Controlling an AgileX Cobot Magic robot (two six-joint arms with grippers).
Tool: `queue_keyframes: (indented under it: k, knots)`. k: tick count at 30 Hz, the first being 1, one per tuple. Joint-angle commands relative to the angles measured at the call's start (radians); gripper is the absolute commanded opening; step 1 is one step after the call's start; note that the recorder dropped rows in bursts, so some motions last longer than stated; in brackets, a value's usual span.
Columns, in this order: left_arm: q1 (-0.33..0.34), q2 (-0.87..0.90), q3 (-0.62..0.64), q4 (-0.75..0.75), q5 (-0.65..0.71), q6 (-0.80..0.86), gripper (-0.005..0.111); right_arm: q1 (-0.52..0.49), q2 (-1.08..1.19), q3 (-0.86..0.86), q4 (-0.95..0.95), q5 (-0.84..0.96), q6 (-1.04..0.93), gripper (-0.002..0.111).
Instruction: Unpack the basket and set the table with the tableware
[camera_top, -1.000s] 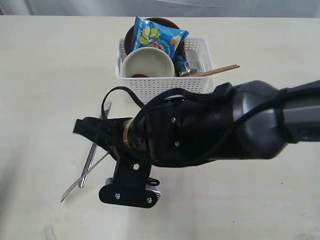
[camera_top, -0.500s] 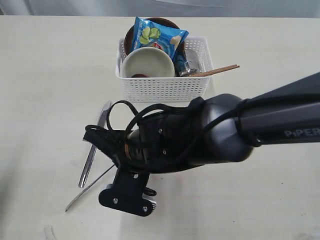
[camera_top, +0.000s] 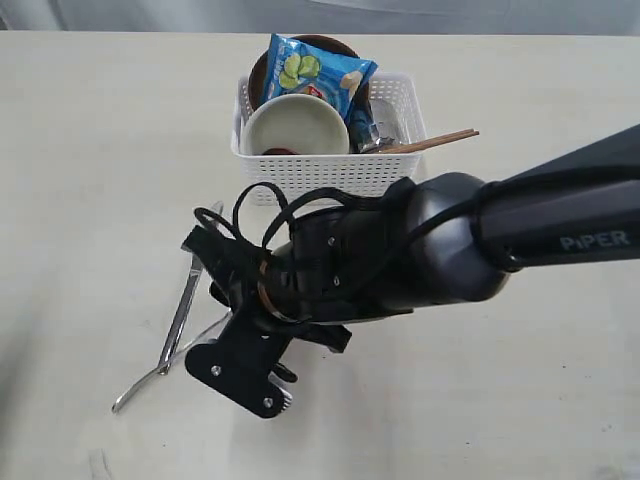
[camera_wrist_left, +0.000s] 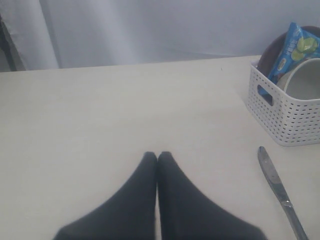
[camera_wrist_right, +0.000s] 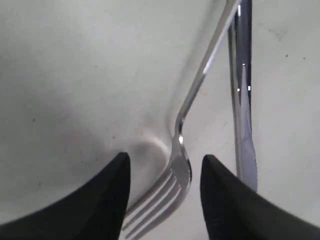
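Fork (camera_wrist_right: 200, 85) lies between spread fingers of right claw (camera_wrist_right: 165, 162), beside knife (camera_wrist_right: 243, 100)

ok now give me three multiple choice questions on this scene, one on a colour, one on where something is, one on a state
1. What colour is the chip bag in the basket?
A) red
B) black
C) blue

2. Where does the fork lie?
A) in the basket
B) on the table beside the knife
C) on top of the chip bag

3. How does the right tool stand?
A) open
B) shut on the knife
C) shut on the fork

Answers:
1 C, the wrapper is plainly blue.
2 B, the exterior view shows fork and knife lying flat on the tabletop outside the basket.
3 A, the right wrist view shows a wide gap between its fingers, with the fork's head lying on the table in that gap.
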Motion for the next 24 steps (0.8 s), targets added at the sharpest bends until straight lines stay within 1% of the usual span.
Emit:
queue_keyframes:
  k: [1, 3, 6, 9, 10, 11, 12, 13, 14, 15, 16, 17, 19, 21, 24]
  knots:
    - [0.003, -0.005, 0.003, 0.005, -0.007, 0.005, 0.000, -0.006, -0.054, 0.001, 0.138, -0.007, 0.052, 0.036]
    - [0.003, -0.005, 0.003, 0.005, -0.007, 0.005, 0.000, -0.006, -0.093, 0.001, 0.224, 0.011, 0.114, 0.029]
    - [0.003, -0.005, 0.003, 0.005, -0.007, 0.005, 0.000, -0.006, -0.170, 0.001, 0.358, 0.041, 0.264, 0.015]
    - [0.003, -0.005, 0.003, 0.005, -0.007, 0.005, 0.000, -0.010, -0.238, -0.008, 0.490, 0.056, 0.596, 0.001]
    - [0.003, -0.005, 0.003, 0.005, -0.007, 0.005, 0.000, -0.017, -0.257, -0.034, 0.572, 0.095, 0.796, -0.001]
    - [0.003, -0.005, 0.003, 0.005, -0.007, 0.005, 0.000, -0.021, -0.269, -0.079, 0.648, 0.211, 0.961, 0.000]
    - [0.003, -0.005, 0.003, 0.005, -0.007, 0.005, 0.000, -0.027, -0.269, -0.114, 0.705, 0.293, 1.010, 0.000]
    - [0.003, -0.005, 0.003, 0.005, -0.007, 0.005, 0.000, -0.038, -0.264, -0.156, 0.815, 0.375, 1.021, 0.000]
    - [0.003, -0.005, 0.003, 0.005, -0.007, 0.005, 0.000, -0.050, -0.254, -0.172, 0.896, 0.412, 1.021, 0.004]
    - [0.003, -0.005, 0.003, 0.005, -0.007, 0.005, 0.000, -0.073, -0.244, -0.178, 1.049, 0.441, 1.017, 0.014]
    - [0.003, -0.005, 0.003, 0.005, -0.007, 0.005, 0.000, -0.084, -0.238, -0.178, 1.128, 0.451, 1.013, 0.021]
    - [0.003, -0.005, 0.003, 0.005, -0.007, 0.005, 0.000, -0.112, -0.214, -0.178, 1.202, 0.486, 1.016, 0.034]
    - [0.003, -0.005, 0.003, 0.005, -0.007, 0.005, 0.000, -0.152, -0.174, -0.178, 1.267, 0.533, 1.087, 0.043]
    - [0.003, -0.005, 0.003, 0.005, -0.007, 0.005, 0.000, -0.168, -0.124, -0.178, 1.339, 0.528, 1.142, 0.043]
    - [0.003, -0.005, 0.003, 0.005, -0.007, 0.005, 0.000, -0.168, -0.031, -0.178, 1.414, 0.467, 1.140, 0.043]
